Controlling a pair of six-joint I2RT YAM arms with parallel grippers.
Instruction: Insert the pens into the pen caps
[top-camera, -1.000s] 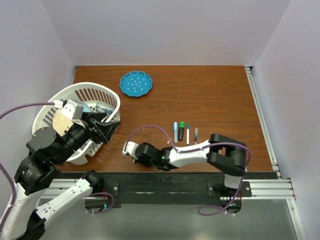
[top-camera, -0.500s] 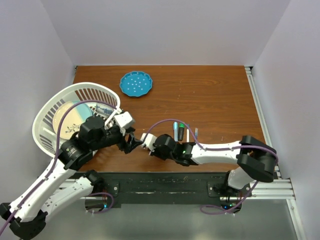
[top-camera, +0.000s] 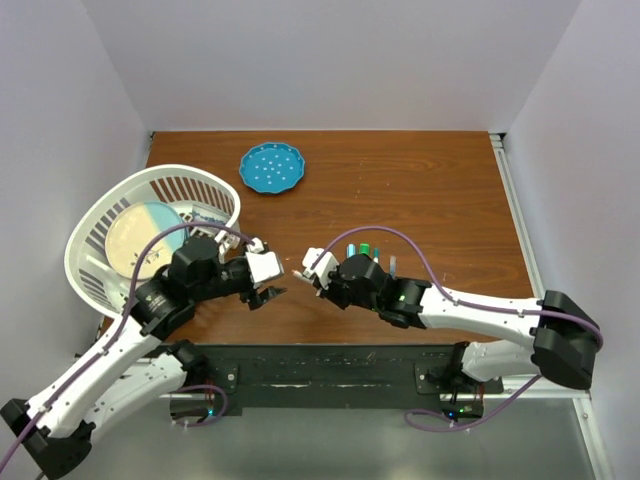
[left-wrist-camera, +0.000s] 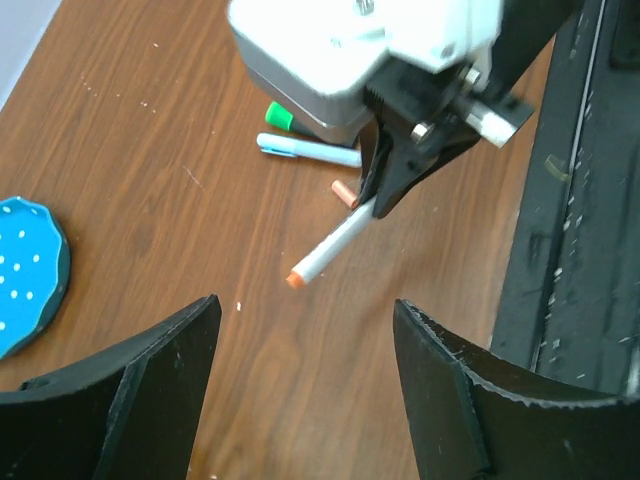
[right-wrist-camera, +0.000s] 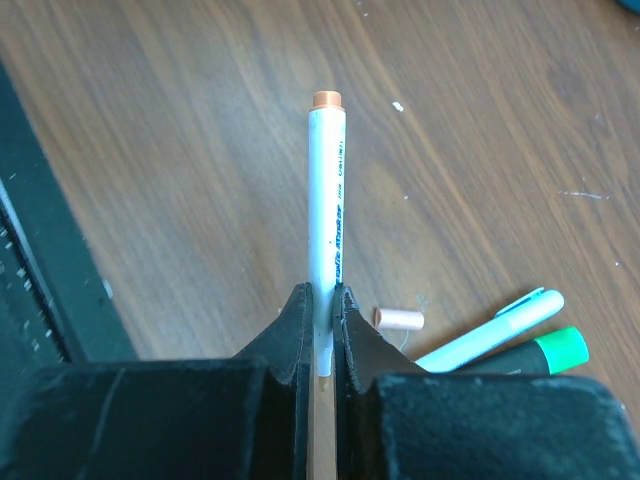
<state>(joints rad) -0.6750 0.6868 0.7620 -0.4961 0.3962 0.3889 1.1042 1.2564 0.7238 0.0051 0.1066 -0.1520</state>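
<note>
My right gripper (right-wrist-camera: 323, 300) clenched on white pen (right-wrist-camera: 327, 215), mid-frame, long axis vertical, orange tip toward left gripper (left-wrist-camera: 307, 315), spread wide, empty. Peach cap (right-wrist-camera: 399, 319) lay loose lower right; right arm nearer.

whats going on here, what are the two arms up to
The right gripper is shut on a white pen, with the pen's orange tip pointing toward the left gripper. The left gripper is open and empty, facing it. A small peach cap lies loose on the table beside the other pens, so this pen is not capped yet.
</note>
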